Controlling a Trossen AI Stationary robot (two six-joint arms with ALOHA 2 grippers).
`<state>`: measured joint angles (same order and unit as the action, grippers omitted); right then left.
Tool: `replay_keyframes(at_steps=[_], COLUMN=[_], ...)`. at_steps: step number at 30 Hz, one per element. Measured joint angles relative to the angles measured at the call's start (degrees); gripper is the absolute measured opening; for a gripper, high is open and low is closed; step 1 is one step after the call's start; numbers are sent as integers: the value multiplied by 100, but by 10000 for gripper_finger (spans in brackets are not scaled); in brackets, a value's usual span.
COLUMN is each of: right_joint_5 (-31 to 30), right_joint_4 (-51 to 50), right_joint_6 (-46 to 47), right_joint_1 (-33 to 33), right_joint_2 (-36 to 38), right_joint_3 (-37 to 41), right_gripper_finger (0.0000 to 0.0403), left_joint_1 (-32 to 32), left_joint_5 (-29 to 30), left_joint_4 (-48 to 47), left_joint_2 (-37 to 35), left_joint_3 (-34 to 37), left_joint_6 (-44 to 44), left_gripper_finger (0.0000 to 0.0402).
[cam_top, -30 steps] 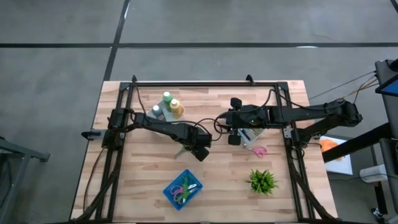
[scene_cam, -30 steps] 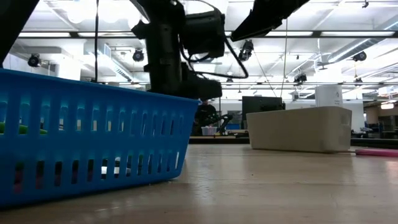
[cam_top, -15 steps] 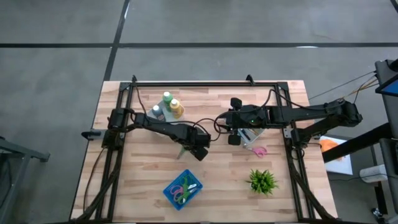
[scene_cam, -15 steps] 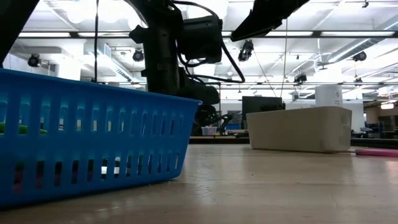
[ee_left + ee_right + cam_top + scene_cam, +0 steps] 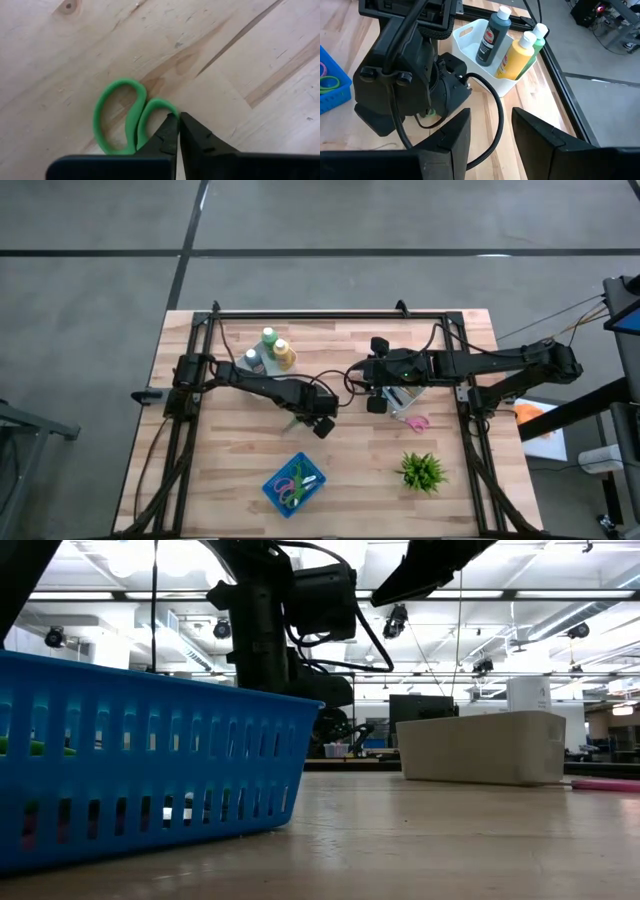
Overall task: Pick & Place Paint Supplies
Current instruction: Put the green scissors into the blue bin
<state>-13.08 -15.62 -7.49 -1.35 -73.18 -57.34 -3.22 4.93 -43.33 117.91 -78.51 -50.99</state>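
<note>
While the left end effector [image 5: 178, 131] sits pinched shut by green scissors [image 5: 125, 117] mid-tabletop, the bottles [image 5: 512, 42] already stand in the white bin [image 5: 470, 35] near the far edge; brushes aren't visible. Right end effector [image 5: 490, 137] hangs open, waiting.

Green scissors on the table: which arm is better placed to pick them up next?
Left. The left gripper hangs directly over the green scissors, fingers together beside a handle loop. The right gripper sits farther off, open.

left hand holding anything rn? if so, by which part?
Cannot tell for sure. The left hand is shut, its tips right at the green scissors by a handle loop, on the table. The right hand is open and empty.
</note>
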Motion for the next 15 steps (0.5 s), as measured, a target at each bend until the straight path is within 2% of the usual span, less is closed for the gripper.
replay_keyframes(at_steps=[15], right_joint_5=[2], right_joint_4=[-2], right_joint_6=[1], right_joint_1=[-2], right_joint_2=[2], right_joint_3=[0], right_gripper_finger=[143], left_joint_1=[0], left_joint_5=[-2], left_joint_4=[-41], left_joint_2=[0], left_joint_3=[-18], left_joint_6=[15], left_gripper_finger=[7])
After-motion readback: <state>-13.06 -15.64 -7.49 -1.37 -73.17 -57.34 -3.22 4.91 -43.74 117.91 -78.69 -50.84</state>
